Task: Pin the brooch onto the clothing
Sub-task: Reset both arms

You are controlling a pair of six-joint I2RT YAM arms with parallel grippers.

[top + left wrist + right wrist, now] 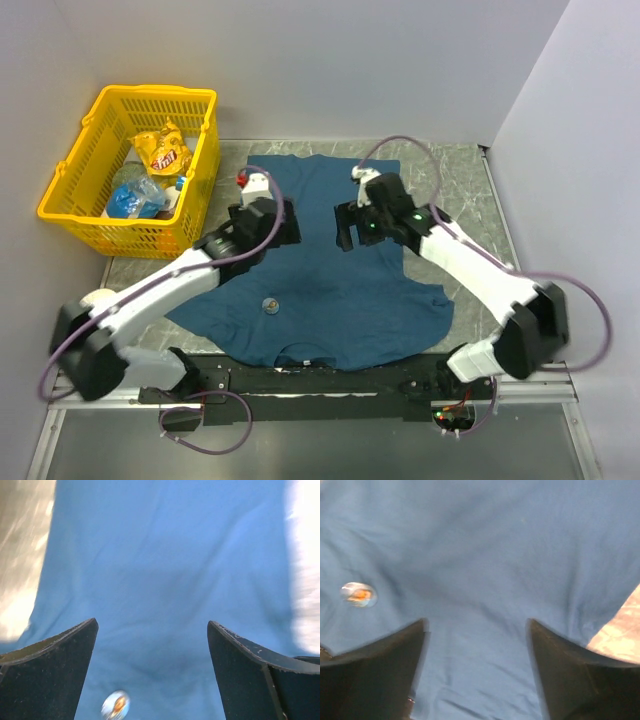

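Note:
The clothing (330, 290) is a dark teal-blue T-shirt spread flat on the table, with its neck towards the near edge. The brooch (268, 303), a tiny round pale disc, lies on the shirt's near left part. My left gripper (287, 225) hovers open over the shirt's upper left. My right gripper (345, 228) hovers open just to its right. In the left wrist view the gripper (152, 622) holds nothing over the cloth (160, 555), and the brooch (115, 705) sits low by the left finger. In the right wrist view the gripper (477, 622) is empty too, with the brooch (358, 594) at the left on the cloth (480, 545).
A yellow plastic basket (150, 92) with snack packets stands at the table's far left, close to the left arm. Grey marbled tabletop (460, 170) shows right of the shirt. White walls close in behind and on the right.

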